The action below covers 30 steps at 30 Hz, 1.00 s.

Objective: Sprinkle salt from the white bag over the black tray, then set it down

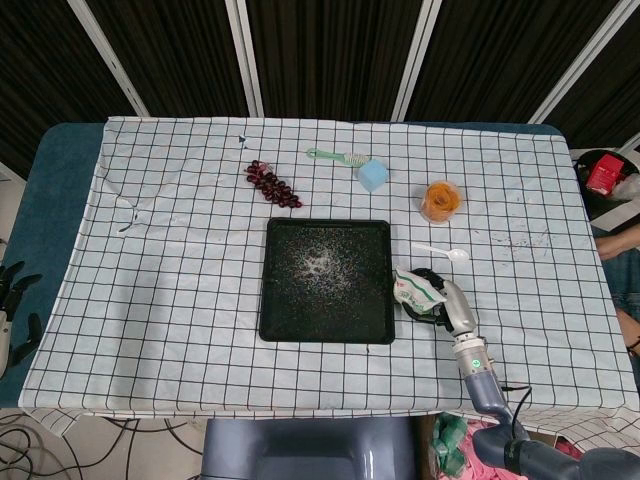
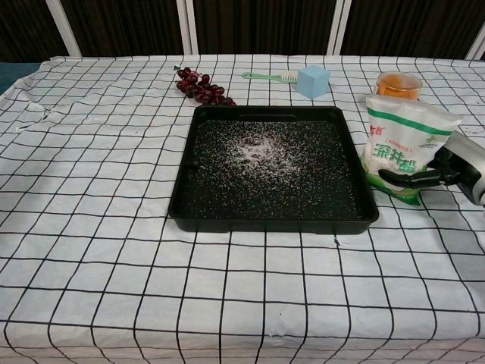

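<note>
The black tray lies mid-table, with white salt scattered over its floor, thickest near the far middle. Just right of the tray, the white salt bag stands upright on the checked cloth, green print facing the chest view. My right hand reaches in from the right and grips the bag's lower part, with dark fingers across its front. In the head view the bag is partly covered by that hand. My left hand hangs off the table's left edge, fingers apart and holding nothing.
Beyond the tray lie a bunch of dark grapes, a green brush, a blue cube and an orange-filled cup. A white plastic spoon rests just behind the bag. A red object sits off the table's right side.
</note>
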Each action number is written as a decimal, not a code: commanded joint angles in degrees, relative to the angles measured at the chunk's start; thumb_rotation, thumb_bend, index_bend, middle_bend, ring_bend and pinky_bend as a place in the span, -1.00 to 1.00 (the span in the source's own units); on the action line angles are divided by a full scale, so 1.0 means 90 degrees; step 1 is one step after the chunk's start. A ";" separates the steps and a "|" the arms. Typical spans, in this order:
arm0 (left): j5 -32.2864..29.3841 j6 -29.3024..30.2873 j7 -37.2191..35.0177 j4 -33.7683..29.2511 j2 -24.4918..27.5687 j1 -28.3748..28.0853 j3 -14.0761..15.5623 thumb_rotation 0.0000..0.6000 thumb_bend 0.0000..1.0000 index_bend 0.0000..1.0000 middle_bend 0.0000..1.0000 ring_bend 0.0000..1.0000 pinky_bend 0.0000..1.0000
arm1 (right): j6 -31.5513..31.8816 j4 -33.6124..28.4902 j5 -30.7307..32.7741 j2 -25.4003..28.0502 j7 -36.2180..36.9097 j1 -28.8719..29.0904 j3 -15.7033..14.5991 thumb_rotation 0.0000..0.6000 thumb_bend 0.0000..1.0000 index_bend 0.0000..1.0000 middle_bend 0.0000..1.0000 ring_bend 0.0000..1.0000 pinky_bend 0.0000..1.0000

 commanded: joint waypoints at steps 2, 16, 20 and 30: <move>0.0014 0.0007 -0.0004 0.0002 0.0003 0.0001 0.0002 1.00 0.22 -0.58 -0.88 -1.00 -1.00 | 0.0007 -0.0018 0.0005 0.0008 -0.0006 0.0005 0.0010 1.00 -0.23 -0.17 -0.40 -0.19 -0.12; -0.0001 0.0005 0.0023 0.0012 -0.0012 -0.0002 -0.0014 1.00 0.22 -0.58 -0.88 -1.00 -1.00 | 0.0013 -0.0103 0.0032 0.0040 -0.0093 0.0033 0.0040 1.00 -0.20 -0.15 -0.35 -0.16 -0.11; 0.0004 0.0017 0.0014 0.0022 -0.0018 0.0002 -0.0016 1.00 0.22 -0.58 -0.88 -1.00 -1.00 | 0.0085 -0.0148 0.0021 0.0049 -0.0123 0.0022 0.0050 1.00 -0.18 -0.15 -0.33 -0.13 -0.11; 0.0002 0.0028 0.0023 0.0022 -0.0024 0.0005 -0.0022 1.00 0.22 -0.58 -0.88 -1.00 -1.00 | 0.0140 -0.0181 0.0000 0.0042 -0.0157 0.0022 0.0043 1.00 -0.18 -0.14 -0.31 -0.10 -0.10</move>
